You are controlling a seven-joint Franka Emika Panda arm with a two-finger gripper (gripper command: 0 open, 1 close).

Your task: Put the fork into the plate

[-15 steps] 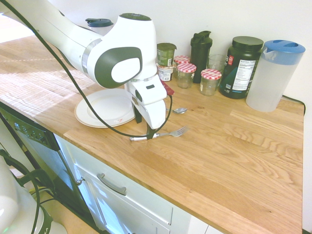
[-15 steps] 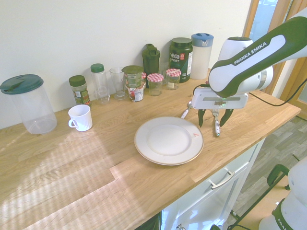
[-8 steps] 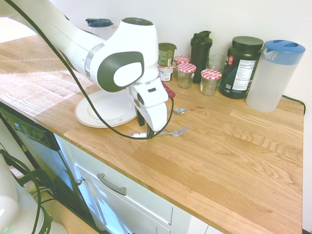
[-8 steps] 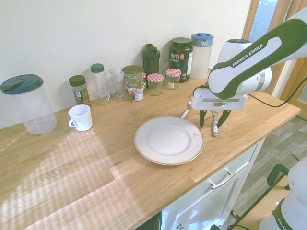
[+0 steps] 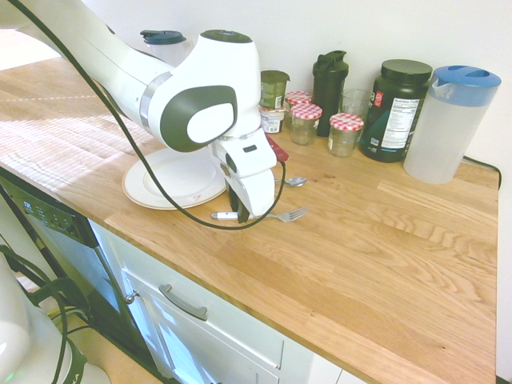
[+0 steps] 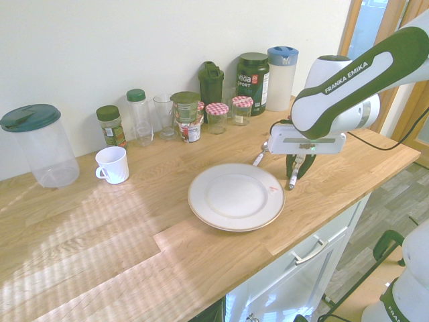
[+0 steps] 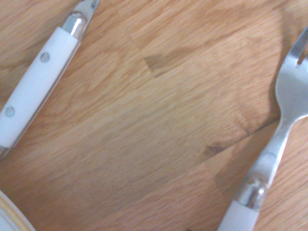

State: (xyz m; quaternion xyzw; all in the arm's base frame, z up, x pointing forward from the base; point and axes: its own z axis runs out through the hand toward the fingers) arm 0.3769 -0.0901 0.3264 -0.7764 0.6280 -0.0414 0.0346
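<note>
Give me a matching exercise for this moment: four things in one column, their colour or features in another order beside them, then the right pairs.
1. Fork
2. Plate
3. Mug
4. Tall pitcher near the shaker bottle

A. Frosted, with a blue lid
B. White handle, metal tines
C. Plain white, upright, one looped handle
D. Round, small red mark near its edge

Pairs: 1-B, 2-D, 3-C, 4-A

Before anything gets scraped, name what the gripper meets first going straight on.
Likely the light-brown wooden countertop, right by the white handle of the silver-tined fork; whether the gripper already touches either is unclear.
</note>
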